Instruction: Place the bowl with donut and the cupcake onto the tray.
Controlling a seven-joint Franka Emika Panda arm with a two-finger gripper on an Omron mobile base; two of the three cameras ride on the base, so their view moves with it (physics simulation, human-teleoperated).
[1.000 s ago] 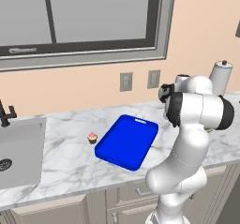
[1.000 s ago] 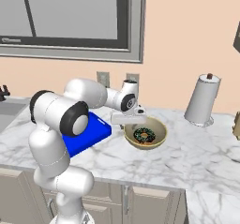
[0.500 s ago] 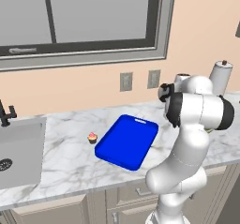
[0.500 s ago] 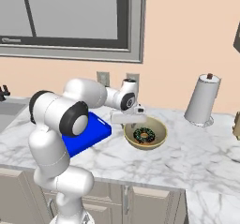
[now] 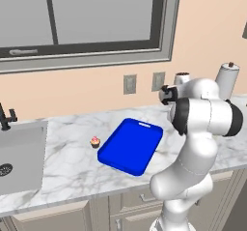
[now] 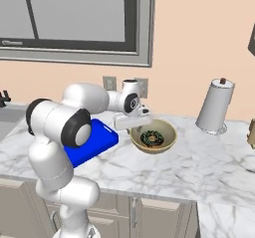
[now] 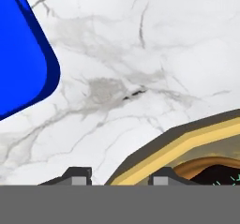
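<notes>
The tan bowl (image 6: pixel 153 136) holds the dark sprinkled donut (image 6: pixel 151 138) and hangs just above the marble counter, right of the blue tray (image 6: pixel 94 140). My gripper (image 6: pixel 133 127) is shut on the bowl's left rim. In the hand view the yellow rim of the bowl (image 7: pixel 178 148) passes between my gripper's (image 7: pixel 119 176) fingertips, with a sliver of the donut (image 7: pixel 225 178) at the bottom right and a corner of the tray (image 7: pixel 23 54) at the upper left. The pink cupcake (image 5: pixel 95 141) stands on the counter just left of the tray (image 5: pixel 130 145).
A paper towel roll (image 6: pixel 215 107) stands at the back right of the counter. The sink (image 5: pixel 19 152) and its dark faucet (image 5: pixel 5 116) lie far left. Two wall outlets (image 5: pixel 129 84) sit behind the tray under the window.
The bowl with the donut has risen slightly off the counter in my shut gripper. The cupcake and tray have not moved.
</notes>
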